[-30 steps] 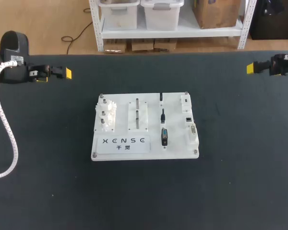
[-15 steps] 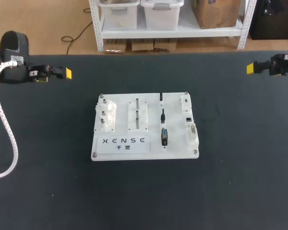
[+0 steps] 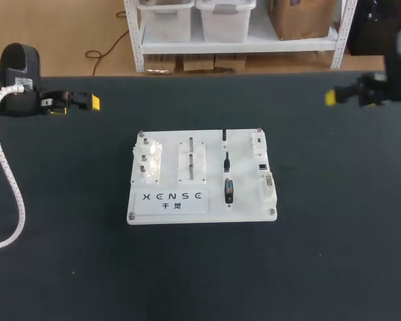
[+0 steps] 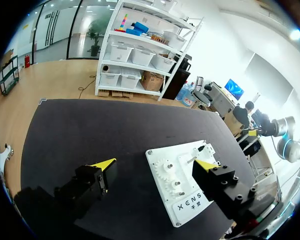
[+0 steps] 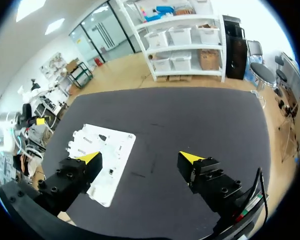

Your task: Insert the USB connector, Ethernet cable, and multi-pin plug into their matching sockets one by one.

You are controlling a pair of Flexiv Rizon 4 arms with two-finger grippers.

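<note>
A white practice board [image 3: 244,170] lies in the middle of the black table. Down its middle column sit a small black USB connector [image 3: 224,136], a black Ethernet cable end [image 3: 226,160] and a dark multi-pin plug [image 3: 229,190]. The matching sockets [image 3: 263,167] line the board's right edge. My left gripper [image 3: 92,102] hovers at the far left of the table, well away from the board, open and empty. Far right, my right gripper [image 3: 331,97] is also open and empty. The left wrist view shows the board [image 4: 160,159] ahead of the left gripper [image 4: 155,164]; the right wrist view shows the board [image 5: 122,142] ahead of the right gripper [image 5: 140,157].
White gears and pegs [image 3: 149,160] and two slotted blocks [image 3: 192,159] occupy the board's left half, above a printed label [image 3: 172,198]. A white corrugated hose [image 3: 7,180] from my left arm loops over the table's left side.
My right gripper has shifted a little to the left, toward the table's middle. The left arm and the board have not moved.
</note>
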